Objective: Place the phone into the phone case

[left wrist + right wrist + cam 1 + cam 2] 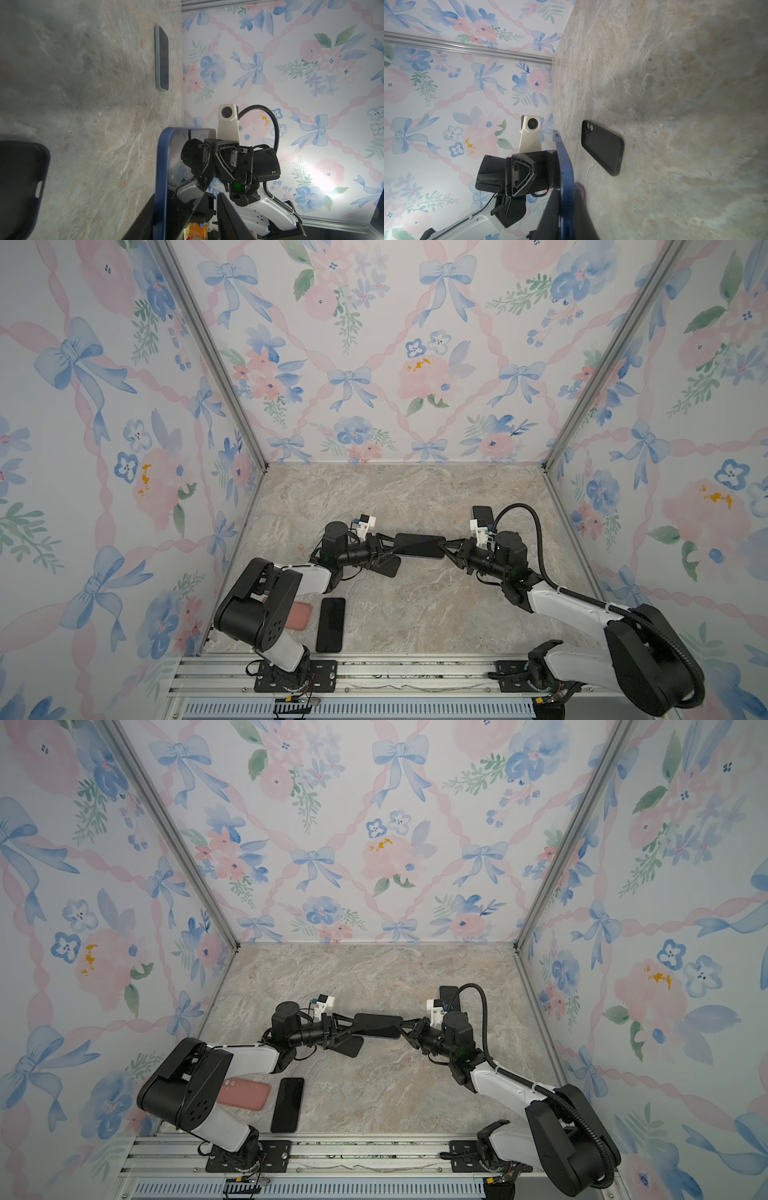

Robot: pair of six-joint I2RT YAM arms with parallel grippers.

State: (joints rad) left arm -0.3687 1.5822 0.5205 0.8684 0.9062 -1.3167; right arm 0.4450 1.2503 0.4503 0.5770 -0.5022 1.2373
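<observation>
The bench (pixel 415 605) looks like matt, veined stone. The blue-edged phone (pixel 174 149) has a glossy, reflective screen, while the black case (pixel 602 145) looks matt and smooth.

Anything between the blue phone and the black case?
No loose object. The right hand holds the blue phone beside the black case; the left hand covers part of the case in both top views.

Left arm (pixel 299 576), right arm (pixel 573 610): white links, black joint housings. Ribbed black cable (pixel 537 531) arcs at frame right. White camera mount (pixel 478 531) on each wrist.
</observation>
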